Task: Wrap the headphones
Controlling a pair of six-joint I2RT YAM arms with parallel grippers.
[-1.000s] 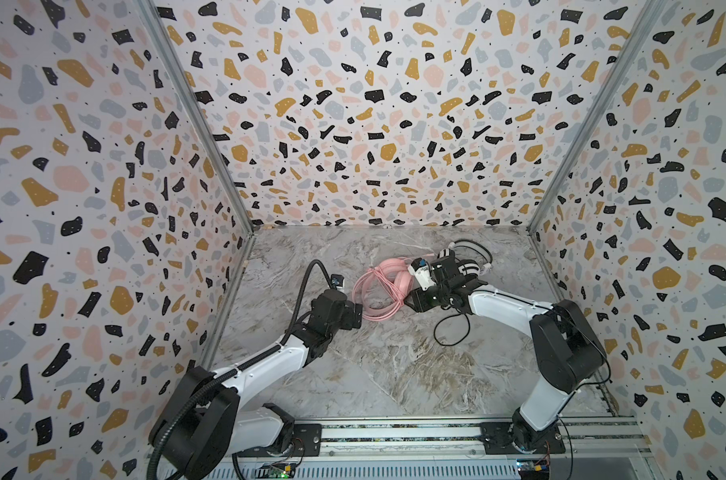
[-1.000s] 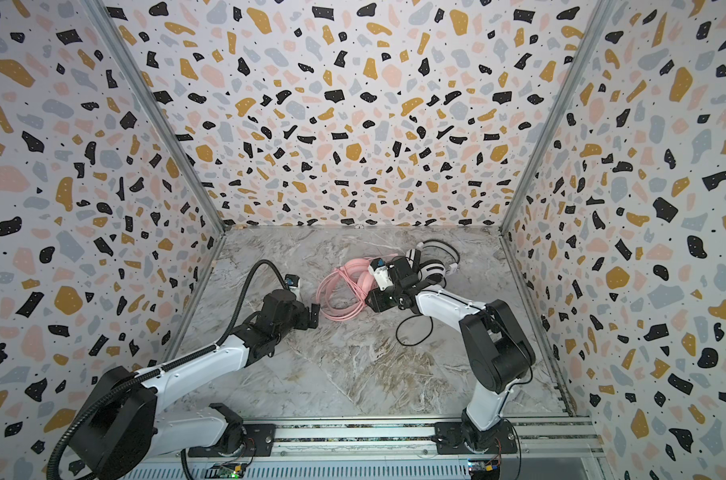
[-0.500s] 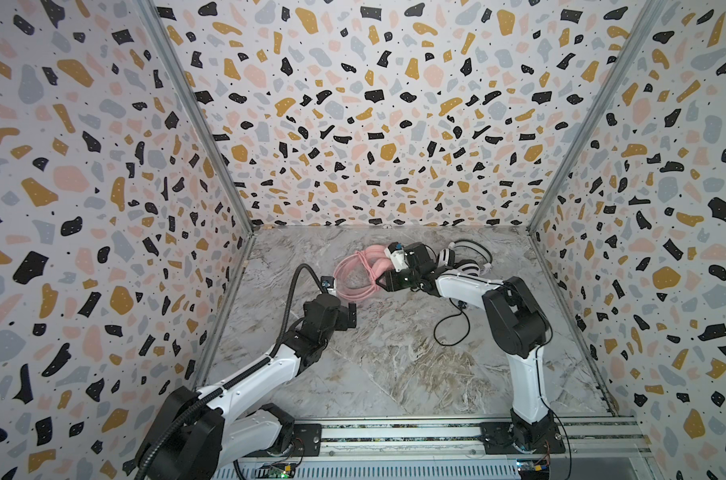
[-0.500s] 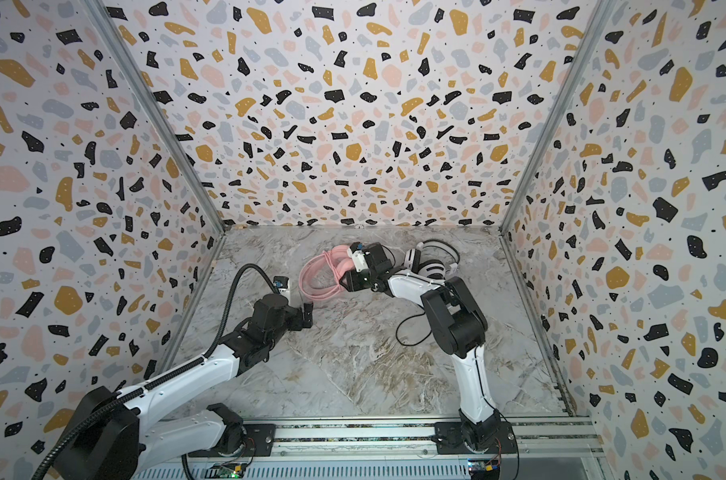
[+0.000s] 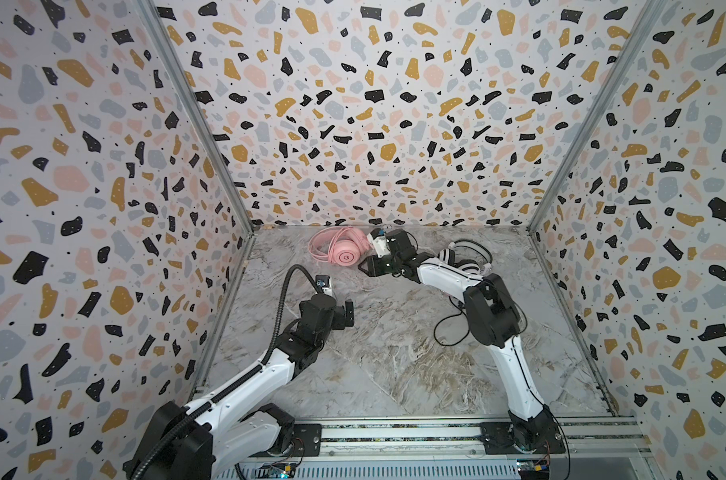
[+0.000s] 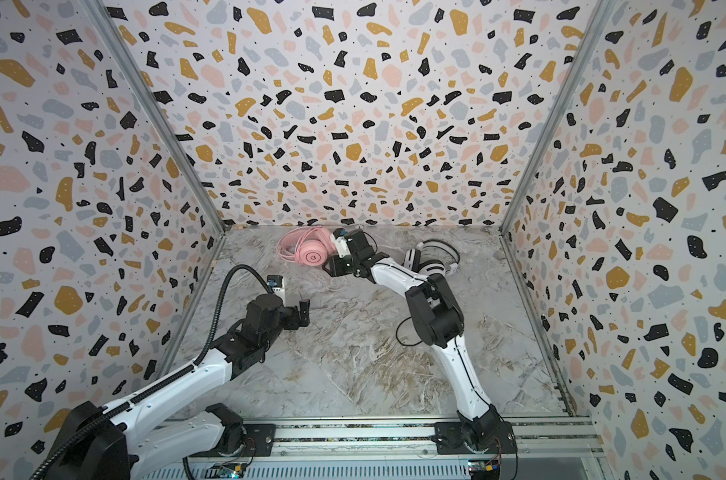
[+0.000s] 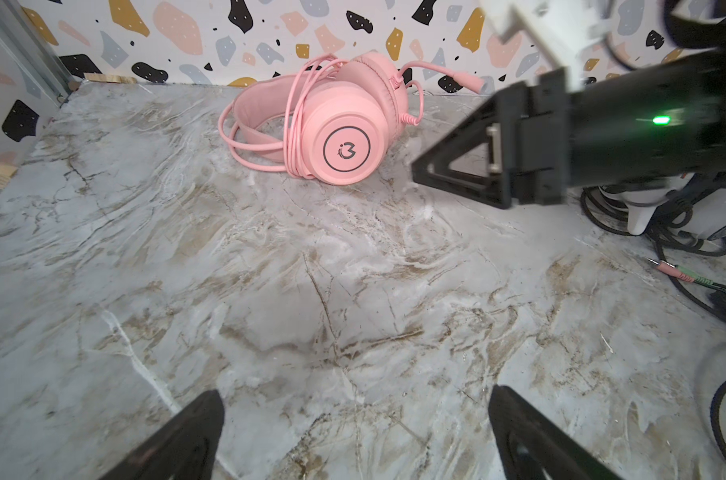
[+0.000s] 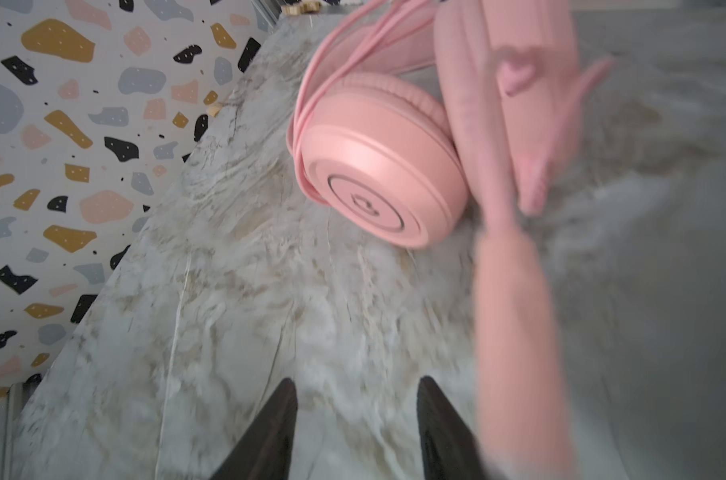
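— What fills most of the frame?
— The speckled walls, with the marbled worktop across the lower middle of both top views. The left arm rises from the lower left. Its jaws stand wide apart over bare worktop and grip nothing.

— And the right arm?
— It bends from the lower right up toward the upper middle. Its jaws are about half parted, and the right wrist view shows only worktop in the gap. The tips sit just beside the pink headset. The left wrist view shows a sliver of worktop between the tip and the ear cup.

— Where do the headsets lie?
— The pink one is at upper centre, close to the back wall, with its cord looped round band and cup. The white-and-black headset lies to its right, partly behind the right arm. Its black cord lies loose on the worktop.

— What differs from a second ago?
— The pink headset lay lower and further right then, up against the right jaws. Now it sits nearer the wall. The right elbow has swung in from the right edge. The left jaws have hardly moved.
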